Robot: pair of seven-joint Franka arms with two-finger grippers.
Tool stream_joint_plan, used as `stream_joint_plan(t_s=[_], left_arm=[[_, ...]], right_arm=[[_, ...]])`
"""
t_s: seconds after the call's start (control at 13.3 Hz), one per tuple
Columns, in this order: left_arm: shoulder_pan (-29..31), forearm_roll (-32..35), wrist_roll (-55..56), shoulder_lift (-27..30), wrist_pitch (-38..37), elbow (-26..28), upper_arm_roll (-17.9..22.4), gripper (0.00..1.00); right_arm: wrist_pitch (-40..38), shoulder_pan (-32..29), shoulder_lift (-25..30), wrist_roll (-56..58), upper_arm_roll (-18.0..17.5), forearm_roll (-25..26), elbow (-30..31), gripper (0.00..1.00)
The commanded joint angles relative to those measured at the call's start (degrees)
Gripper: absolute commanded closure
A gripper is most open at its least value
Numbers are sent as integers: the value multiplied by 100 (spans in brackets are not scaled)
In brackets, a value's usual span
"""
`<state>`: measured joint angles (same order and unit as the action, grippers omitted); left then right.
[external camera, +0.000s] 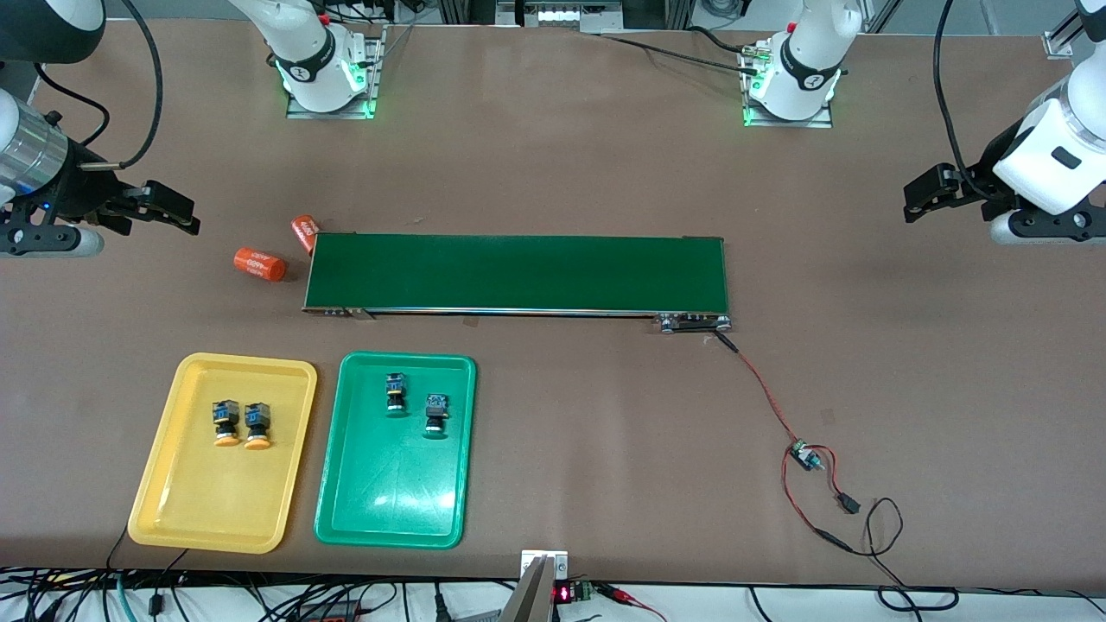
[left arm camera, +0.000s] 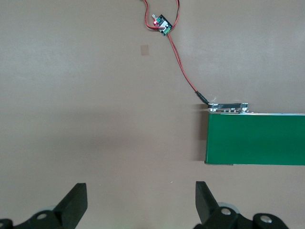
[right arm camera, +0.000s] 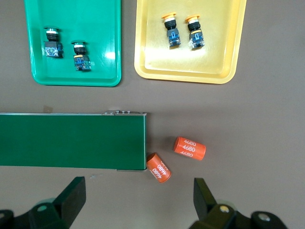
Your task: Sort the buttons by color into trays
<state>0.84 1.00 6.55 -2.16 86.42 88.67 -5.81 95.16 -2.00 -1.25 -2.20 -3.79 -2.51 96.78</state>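
Two orange-capped buttons (external camera: 226,423) (external camera: 257,425) lie side by side in the yellow tray (external camera: 207,505). Two green-capped buttons (external camera: 396,393) (external camera: 436,415) lie in the green tray (external camera: 393,505) beside it. The right wrist view shows the same: orange caps (right arm camera: 171,31) (right arm camera: 194,32) in the yellow tray (right arm camera: 190,67), green caps (right arm camera: 52,43) (right arm camera: 81,56) in the green tray (right arm camera: 71,76). My right gripper (external camera: 168,212) (right arm camera: 139,198) hangs open and empty over the table at the right arm's end. My left gripper (external camera: 929,194) (left arm camera: 141,200) hangs open and empty over bare table at the left arm's end.
A long dark-green conveyor belt (external camera: 518,272) lies across the middle, farther from the front camera than the trays. Two orange cylinders marked 4680 (external camera: 259,263) (external camera: 304,231) lie at its right-arm end. A red wire with a small board (external camera: 808,455) trails from its other end.
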Motion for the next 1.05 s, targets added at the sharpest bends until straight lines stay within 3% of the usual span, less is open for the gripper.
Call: stream_joint_plan(t_s=[0.0, 0.98], left_arm=[[4, -82, -58, -74, -117, -175, 18, 0], [-31, -12, -58, -56, -161, -175, 1, 0]], right_arm=[[-24, -20, -59, -44, -34, -83, -124, 0], [-24, 156, -68, -35, -52, -100, -115, 0]])
